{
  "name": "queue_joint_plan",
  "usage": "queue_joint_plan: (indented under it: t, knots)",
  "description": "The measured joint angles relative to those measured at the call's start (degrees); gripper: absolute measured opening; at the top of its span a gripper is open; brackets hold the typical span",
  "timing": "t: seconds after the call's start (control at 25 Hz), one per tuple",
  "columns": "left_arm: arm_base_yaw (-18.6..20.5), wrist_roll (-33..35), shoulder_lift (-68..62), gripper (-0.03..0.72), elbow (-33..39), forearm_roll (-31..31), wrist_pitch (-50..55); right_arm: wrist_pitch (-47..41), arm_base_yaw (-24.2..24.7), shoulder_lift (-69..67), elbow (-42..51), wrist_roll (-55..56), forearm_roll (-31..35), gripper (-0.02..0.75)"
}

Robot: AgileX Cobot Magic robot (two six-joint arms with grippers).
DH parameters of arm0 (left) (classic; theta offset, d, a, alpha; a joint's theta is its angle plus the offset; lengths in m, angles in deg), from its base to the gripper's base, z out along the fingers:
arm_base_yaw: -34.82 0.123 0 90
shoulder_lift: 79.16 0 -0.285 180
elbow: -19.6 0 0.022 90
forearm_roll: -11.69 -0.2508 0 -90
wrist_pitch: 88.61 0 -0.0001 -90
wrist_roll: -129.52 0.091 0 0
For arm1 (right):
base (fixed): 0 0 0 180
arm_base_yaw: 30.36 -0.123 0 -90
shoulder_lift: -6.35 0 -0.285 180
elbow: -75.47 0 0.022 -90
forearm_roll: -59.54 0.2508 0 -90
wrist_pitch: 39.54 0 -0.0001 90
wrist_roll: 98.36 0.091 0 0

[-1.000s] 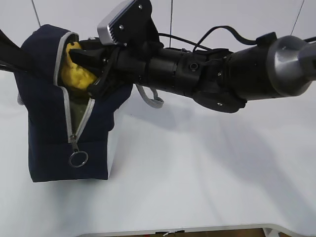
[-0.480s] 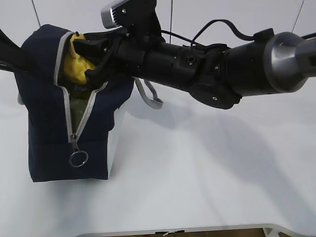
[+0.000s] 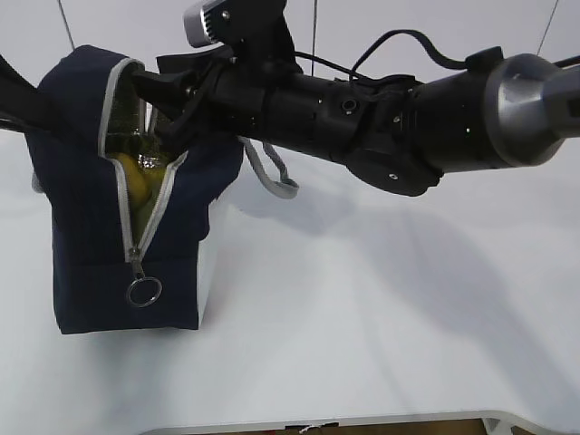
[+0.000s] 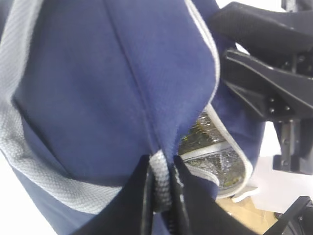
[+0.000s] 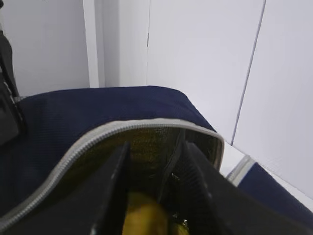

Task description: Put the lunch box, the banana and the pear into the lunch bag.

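White table (image 3: pixel 381 308) — pear (image 3: pixel 133 184) inside lunch bag (image 3: pixel 82 227)

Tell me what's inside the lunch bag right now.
Through the lunch bag's unzipped opening, yellow fruit lies against silver lining. Anything deeper is hidden by the fabric.

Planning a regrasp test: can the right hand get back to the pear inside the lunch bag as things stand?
Probably yes. The right hand sits at the lunch bag mouth, jaws apart, the pear just beyond them. The left hand pinches the rim, keeping the mouth open.

Pear (image 3: pixel 136 184) inside lunch bag (image 3: pixel 82 236) — bag at table's (image 3: pixel 362 317) left
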Motion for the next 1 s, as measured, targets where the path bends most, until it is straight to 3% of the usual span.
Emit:
queue_joint_plan:
  t: [0.48,1.0]
  knots:
    - [0.0,0.1,0.0,0.011,0.0,0.0,0.1,-9.3,0.0,5.3,0.0,0.2,-0.5,0.301]
    - [0.0,0.2,0.0,0.011,0.0,0.0,0.1,-36.0,0.0,14.6,-0.7,10.0,8.3,0.304]
